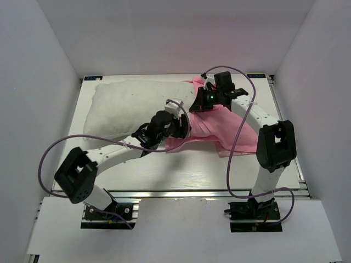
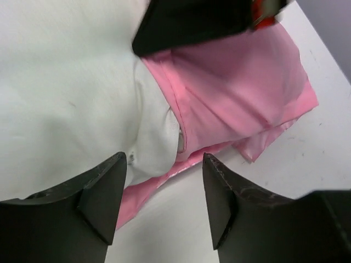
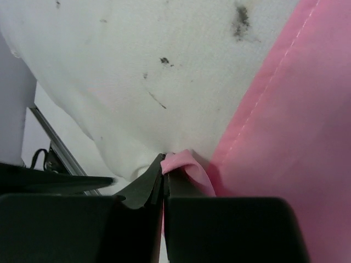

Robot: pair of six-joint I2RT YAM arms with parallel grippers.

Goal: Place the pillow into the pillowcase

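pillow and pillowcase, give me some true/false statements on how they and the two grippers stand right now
1. The left gripper is open with nothing between its jaws. True.
2. The right gripper is wide open. False: it is shut on a small fold of the pillowcase.
3. The pillow is fully inside the pillowcase. False: only its right-hand end sits in the opening, and most of it lies bare.
4. The pillow carries a few dark specks. True, as the right wrist view shows.
5. The pillowcase is blue. False: it is pink.
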